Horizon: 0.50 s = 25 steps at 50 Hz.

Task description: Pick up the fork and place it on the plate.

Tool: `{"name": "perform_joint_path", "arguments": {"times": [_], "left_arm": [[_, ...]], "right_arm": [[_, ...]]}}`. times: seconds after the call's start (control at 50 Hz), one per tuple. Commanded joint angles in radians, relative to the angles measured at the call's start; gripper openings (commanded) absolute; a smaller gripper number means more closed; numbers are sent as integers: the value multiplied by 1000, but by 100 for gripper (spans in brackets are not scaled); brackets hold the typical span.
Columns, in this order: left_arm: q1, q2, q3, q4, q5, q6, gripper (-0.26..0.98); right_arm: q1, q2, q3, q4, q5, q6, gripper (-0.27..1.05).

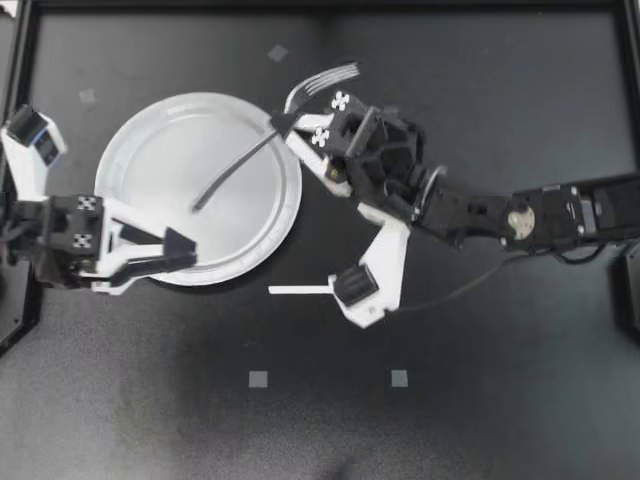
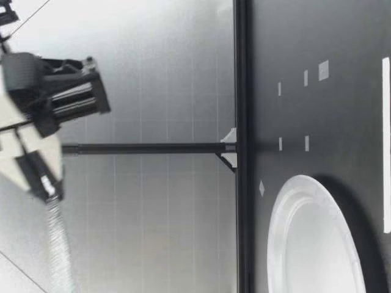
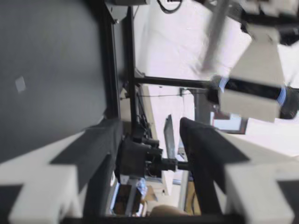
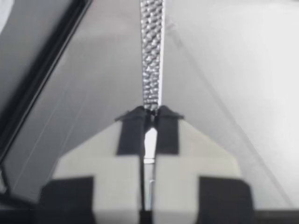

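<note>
The fork point(image 1: 240, 165) was gripped at its neck in my right tool point(image 1: 287, 124) and hung well above the plate point(image 1: 130, 150). Its thin, dimpled handle slanted over the plate's middle, and its curved tines reached past the rim. The plate was white, round and shallow, and lay flat on the dark surface point(image 1: 480, 100).

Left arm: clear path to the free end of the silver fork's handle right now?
Probably yes. The silver metal fork hangs over the white paper plate, held near its tines by my right gripper. My open left gripper is by the plate's rim with nothing between, though it likely must rise.
</note>
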<state>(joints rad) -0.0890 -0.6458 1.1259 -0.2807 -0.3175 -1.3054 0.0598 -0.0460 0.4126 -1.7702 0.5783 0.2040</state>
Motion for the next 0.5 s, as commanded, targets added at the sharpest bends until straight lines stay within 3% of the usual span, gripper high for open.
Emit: {"name": "perform_joint_path", "arguments": {"times": [0.0, 0.22, 0.48], "left_arm": [[-3, 20, -26, 29, -103, 2, 48], [-9, 0, -41, 97, -173, -2, 48], [-26, 8, -72, 104, -158, -5, 48]], "right_arm": [[31, -12, -14, -67, 21, 84, -5], [49, -23, 34, -92, 77, 155, -5], [97, -29, 28, -104, 98, 184, -5]]}}
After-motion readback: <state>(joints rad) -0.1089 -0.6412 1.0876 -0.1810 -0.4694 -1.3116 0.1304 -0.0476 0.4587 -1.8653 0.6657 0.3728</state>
